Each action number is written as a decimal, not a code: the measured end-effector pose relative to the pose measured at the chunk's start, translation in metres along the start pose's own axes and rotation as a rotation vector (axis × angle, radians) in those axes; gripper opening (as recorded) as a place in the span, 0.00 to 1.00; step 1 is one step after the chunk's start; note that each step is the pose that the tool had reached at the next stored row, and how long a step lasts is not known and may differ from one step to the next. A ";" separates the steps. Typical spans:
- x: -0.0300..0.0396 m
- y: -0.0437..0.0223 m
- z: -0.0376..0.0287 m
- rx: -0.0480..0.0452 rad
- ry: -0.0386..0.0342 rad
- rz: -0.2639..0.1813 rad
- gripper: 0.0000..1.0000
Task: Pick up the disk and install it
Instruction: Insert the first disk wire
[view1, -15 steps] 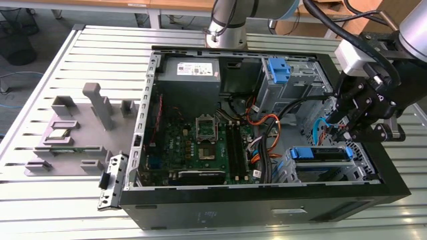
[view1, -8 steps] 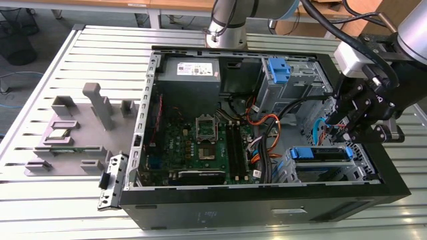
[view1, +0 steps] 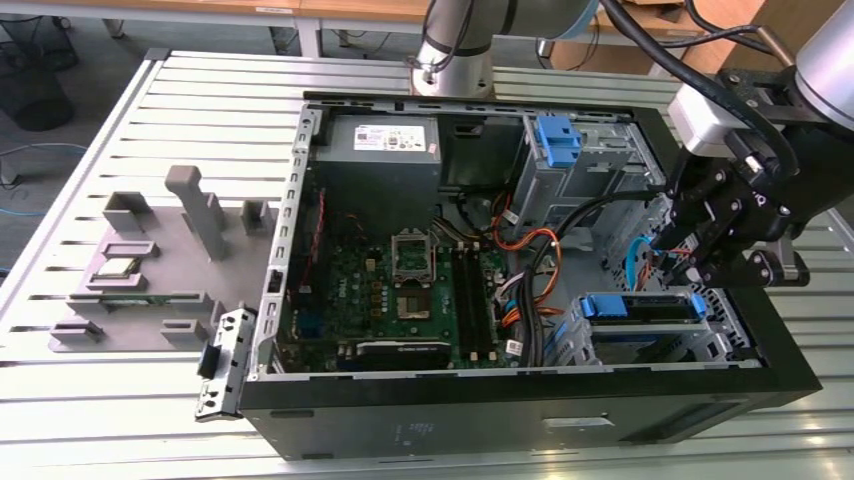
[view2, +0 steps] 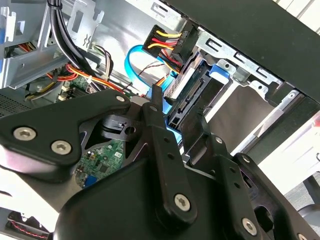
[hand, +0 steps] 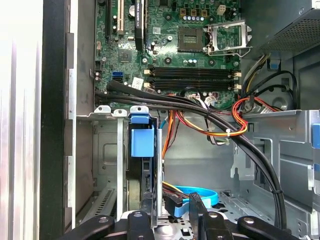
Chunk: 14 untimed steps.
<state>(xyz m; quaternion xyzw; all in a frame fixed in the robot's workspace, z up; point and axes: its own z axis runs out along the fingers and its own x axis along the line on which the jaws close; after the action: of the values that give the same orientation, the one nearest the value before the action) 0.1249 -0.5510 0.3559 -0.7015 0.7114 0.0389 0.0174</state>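
The disk (view1: 641, 306) sits in the drive bay at the near corner of the open computer case (view1: 534, 420), on the exterior view's right, with its blue caddy framing it. In the first wrist view the blue caddy tab (hand: 141, 142) stands upright in the metal bay. My gripper (view1: 687, 270) hovers just above that bay. Its black fingers (hand: 148, 206) stand apart on either side of the disk's (view2: 192, 92) cable end, holding nothing. My gripper (view2: 177, 112) is open. A blue data cable (hand: 197, 192) and a black plug with coloured wires (view2: 167, 42) lie at the drive's end.
Inside the case lie the green motherboard (view1: 400, 290), a grey power supply (view1: 384, 140), a second blue bracket (view1: 558, 140) in the upper bay, and a thick black cable bundle (hand: 210, 115). A grey fixture block (view1: 147, 270) stands on the slatted table at the exterior view's left.
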 end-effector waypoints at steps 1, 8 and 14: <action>0.0000 0.0000 0.0000 0.0000 0.0000 0.000 0.42; 0.0002 0.0000 0.0000 0.0000 0.0000 0.000 0.42; 0.0003 0.0000 0.0000 0.0000 0.0000 0.000 0.34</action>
<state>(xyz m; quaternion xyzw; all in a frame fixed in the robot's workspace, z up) 0.1249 -0.5512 0.3558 -0.7015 0.7114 0.0389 0.0174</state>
